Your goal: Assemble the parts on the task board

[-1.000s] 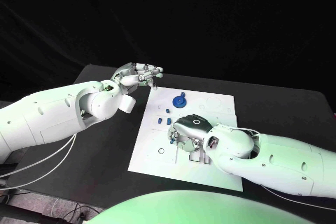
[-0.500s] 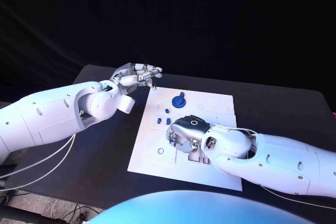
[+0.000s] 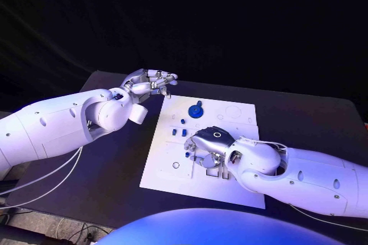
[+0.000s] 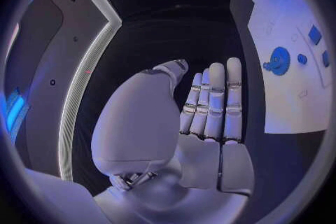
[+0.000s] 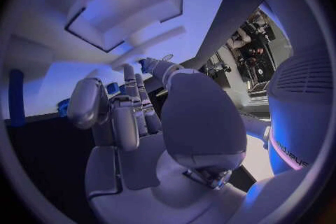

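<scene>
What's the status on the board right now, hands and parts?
Left hand raised off the board's far corner, holding nothing. Right hand down over the task board, grip unclear. Blue gear on the board, nothing blocking it.

Task board (image 3: 230, 194): white rectangular plate, flat on the black table (image 3: 115, 186), with shallow recesses and small holes across its surface. Blue gear-shaped part (image 3: 197, 111) lay flat near the board's far edge. Small round blue part (image 3: 185, 120) just beside it, toward the robot. Two short blue parts (image 3: 180, 132) lay side by side a little nearer still, apart from the round one.
</scene>
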`<state>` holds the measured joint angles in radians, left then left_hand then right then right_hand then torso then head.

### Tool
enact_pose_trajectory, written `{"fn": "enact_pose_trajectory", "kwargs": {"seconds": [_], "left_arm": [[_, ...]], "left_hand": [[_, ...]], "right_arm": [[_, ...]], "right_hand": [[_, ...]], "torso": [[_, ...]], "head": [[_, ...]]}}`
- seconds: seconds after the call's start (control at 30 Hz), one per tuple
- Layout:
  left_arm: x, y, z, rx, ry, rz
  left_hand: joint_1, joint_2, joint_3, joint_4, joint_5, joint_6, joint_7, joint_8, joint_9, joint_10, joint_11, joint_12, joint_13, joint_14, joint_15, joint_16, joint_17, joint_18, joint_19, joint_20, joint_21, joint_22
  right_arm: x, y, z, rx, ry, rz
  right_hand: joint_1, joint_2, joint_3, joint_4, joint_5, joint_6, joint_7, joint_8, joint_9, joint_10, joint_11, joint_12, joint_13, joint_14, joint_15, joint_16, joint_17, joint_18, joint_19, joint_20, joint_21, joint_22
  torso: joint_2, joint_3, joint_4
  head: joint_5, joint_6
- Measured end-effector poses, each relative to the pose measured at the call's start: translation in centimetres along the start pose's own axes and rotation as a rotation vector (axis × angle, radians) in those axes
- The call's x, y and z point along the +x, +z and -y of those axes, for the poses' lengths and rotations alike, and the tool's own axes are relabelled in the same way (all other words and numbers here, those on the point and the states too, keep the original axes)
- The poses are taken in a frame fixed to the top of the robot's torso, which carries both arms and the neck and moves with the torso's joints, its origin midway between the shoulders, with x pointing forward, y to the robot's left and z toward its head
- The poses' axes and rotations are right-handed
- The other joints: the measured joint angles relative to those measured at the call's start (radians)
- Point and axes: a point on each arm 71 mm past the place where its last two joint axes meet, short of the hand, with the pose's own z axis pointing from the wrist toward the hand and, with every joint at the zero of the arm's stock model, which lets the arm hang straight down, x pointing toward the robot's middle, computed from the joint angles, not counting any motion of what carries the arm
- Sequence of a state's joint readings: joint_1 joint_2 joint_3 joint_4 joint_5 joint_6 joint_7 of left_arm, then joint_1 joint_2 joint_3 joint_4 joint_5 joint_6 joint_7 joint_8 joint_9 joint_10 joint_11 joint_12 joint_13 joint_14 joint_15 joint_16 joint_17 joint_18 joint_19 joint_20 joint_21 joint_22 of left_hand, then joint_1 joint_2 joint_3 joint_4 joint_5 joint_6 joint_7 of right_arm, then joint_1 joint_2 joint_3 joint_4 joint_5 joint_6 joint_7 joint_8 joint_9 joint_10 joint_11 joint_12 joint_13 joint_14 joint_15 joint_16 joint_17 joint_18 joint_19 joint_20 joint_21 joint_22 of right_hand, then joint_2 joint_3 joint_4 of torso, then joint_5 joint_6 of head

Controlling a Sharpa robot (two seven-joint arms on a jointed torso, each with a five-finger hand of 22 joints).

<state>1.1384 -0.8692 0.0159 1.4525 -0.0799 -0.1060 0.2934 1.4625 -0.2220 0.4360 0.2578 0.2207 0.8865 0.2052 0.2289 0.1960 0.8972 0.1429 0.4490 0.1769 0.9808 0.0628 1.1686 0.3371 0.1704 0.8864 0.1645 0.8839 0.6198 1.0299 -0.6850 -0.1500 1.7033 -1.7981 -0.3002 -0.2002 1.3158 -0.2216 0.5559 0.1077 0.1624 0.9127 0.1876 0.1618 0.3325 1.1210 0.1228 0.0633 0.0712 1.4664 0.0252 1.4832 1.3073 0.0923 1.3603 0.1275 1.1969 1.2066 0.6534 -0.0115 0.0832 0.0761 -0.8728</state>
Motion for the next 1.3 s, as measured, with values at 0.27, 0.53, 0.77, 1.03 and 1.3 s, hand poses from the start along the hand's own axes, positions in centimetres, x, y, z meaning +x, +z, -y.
{"fn": "enact_pose_trajectory", "kwargs": {"seconds": [0.27, 0.53, 0.77, 1.03, 1.3], "left_arm": [[-0.3, -0.1, 0.0, -0.002, 0.002, 0.007], [-0.4, -0.2, 0.0, -0.004, 0.003, 0.009], [-0.4, -0.2, 0.0, -0.004, 0.003, 0.007], [-0.4, -0.2, -0.1, -0.006, 0.003, 0.007], [-0.4, -0.2, -0.1, -0.006, 0.003, 0.006]], "left_hand": [[0.000, 0.000, 0.000, 0.000, 0.000, 0.000, 0.000, 0.000, 0.000, 0.000, 0.000, 0.000, 0.000, 0.000, 0.000, 0.000, 0.000, 0.000, 0.000, 0.000, 0.000, 0.000], [0.000, 0.000, 0.000, 0.000, 0.000, 0.000, 0.000, 0.000, 0.000, 0.000, 0.000, 0.000, -0.001, 0.000, 0.000, 0.000, 0.000, 0.000, 0.000, 0.000, 0.000, 0.000], [0.000, 0.000, 0.000, 0.000, 0.000, 0.000, 0.000, 0.000, 0.001, 0.000, 0.000, 0.006, -0.001, 0.000, 0.000, 0.000, 0.000, 0.000, 0.000, 0.000, 0.000, 0.000], [0.000, 0.000, 0.000, 0.000, 0.000, 0.000, 0.000, 0.000, 0.002, 0.000, 0.000, 0.007, -0.001, 0.000, 0.000, 0.000, 0.000, 0.000, 0.000, 0.000, 0.000, -0.001], [0.000, 0.000, 0.000, 0.000, 0.000, 0.000, 0.000, 0.000, 0.001, 0.000, 0.000, 0.007, -0.001, 0.000, 0.000, 0.000, 0.000, 0.000, 0.000, 0.000, 0.000, -0.001]], "right_arm": [[-2.3, -2.2, 0.8, 0.017, -0.005, 0.056], [-5.9, -4.8, 4.1, 0.106, -0.033, 0.108], [-6.6, -6.5, 7.5, 0.210, -0.043, 0.078], [-6.2, -7.1, 9.0, 0.250, -0.054, 0.018], [-5.6, -6.6, 9.0, 0.244, -0.059, -0.017]], "right_hand": [[-0.017, -0.017, -0.030, 0.007, 0.000, 0.001, -0.001, 0.000, 0.000, -0.005, -0.005, 0.012, 0.000, -0.004, 0.004, -0.004, 0.000, 0.000, -0.003, 0.003, -0.010, -0.007], [-0.029, -0.029, -0.067, 0.011, 0.004, 0.002, -0.016, -0.008, 0.000, -0.023, -0.015, 0.016, 0.000, -0.004, 0.004, -0.004, 0.000, 0.000, -0.007, 0.000, -0.020, -0.012], [-0.012, -0.026, -0.198, 0.026, 0.033, -0.007, -0.025, -0.015, 0.000, -0.090, -0.013, 0.036, -0.001, -0.004, 0.003, -0.010, 0.001, 0.000, -0.020, -0.002, -0.057, -0.038], [0.087, 0.041, -0.442, 0.081, 0.027, -0.031, -0.030, -0.041, -0.006, -0.153, -0.003, 0.087, -0.003, -0.004, 0.003, -0.010, -0.007, 0.013, -0.027, 0.005, -0.111, -0.072], [0.149, 0.093, -0.493, 0.103, -0.016, -0.035, -0.028, -0.046, -0.007, -0.158, -0.010, 0.118, -0.002, -0.004, 0.003, -0.017, -0.026, 0.015, -0.027, 0.005, -0.117, -0.076]], "torso": [[0.000, 0.0001, -0.0012], [-0.001, -0.0007, -0.0018], [-0.002, -0.0012, -0.0012], [0.000, 0.0005, 0.0006], [0.001, 0.0000, 0.0027]], "head": [[-0.006, 0.000], [-0.021, 0.000], [-0.031, 0.004], [-0.033, 0.007], [-0.035, 0.008]]}}
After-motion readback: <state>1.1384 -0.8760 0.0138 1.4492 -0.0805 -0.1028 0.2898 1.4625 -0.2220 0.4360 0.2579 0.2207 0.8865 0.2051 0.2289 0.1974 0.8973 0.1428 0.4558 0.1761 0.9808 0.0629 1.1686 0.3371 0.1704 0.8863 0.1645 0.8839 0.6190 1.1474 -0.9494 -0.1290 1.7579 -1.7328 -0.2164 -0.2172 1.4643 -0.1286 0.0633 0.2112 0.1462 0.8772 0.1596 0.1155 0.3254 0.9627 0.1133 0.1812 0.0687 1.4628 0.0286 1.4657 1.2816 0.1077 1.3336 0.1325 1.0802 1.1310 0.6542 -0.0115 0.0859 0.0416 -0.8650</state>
